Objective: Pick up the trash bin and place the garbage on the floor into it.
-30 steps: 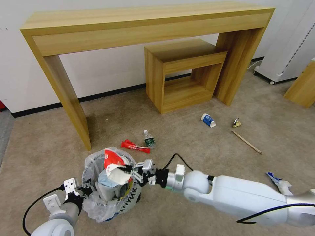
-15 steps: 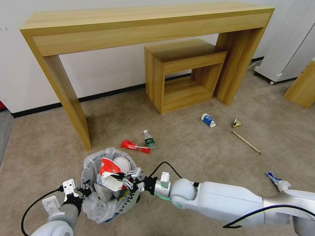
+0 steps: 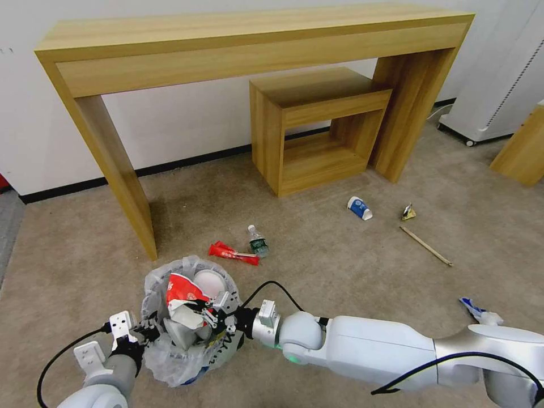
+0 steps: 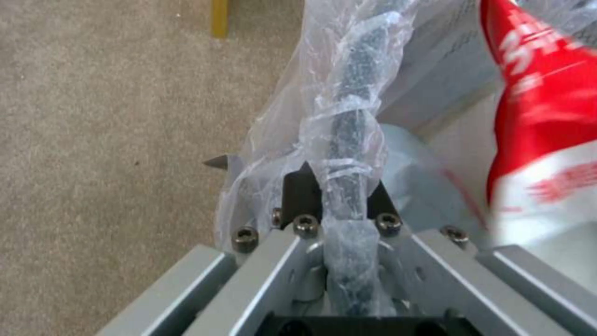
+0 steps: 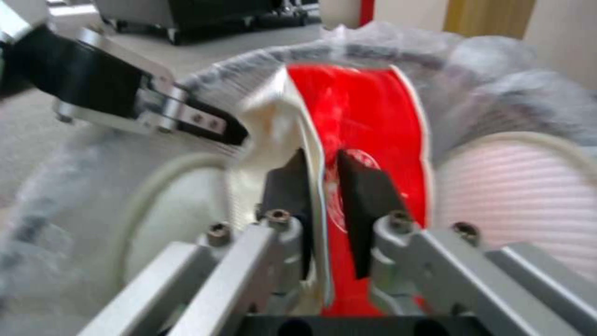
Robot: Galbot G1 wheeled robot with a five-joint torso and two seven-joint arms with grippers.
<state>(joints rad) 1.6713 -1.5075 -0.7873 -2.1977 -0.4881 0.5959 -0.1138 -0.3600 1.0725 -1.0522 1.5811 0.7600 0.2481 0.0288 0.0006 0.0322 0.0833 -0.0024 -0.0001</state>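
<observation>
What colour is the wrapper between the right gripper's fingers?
Red with a white edge, best in the right wrist view: wrapper, right gripper.

Lower left of frame: the trash bin [image 3: 170, 362], bag-lined, holds a red-and-white wrapper [image 3: 182, 290]. The left gripper [image 3: 148, 330] clamps its rim; the right gripper [image 3: 212, 315] reaches inside. On the carpet [image 3: 340, 266] lie a bottle [image 3: 258, 241], paper cup [image 3: 360, 208] and wooden stick [image 3: 425, 245].

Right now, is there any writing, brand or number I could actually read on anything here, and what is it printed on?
None can be read.
Red wrapper, between the right gripper's opening fingers in the trash bin: white print, blurred.
Bin liner bag: black lettering, crumpled, unreadable.
Small bottle label: too small.
Paper cup: too small.
The left gripper clamps the bin's rim.
</observation>
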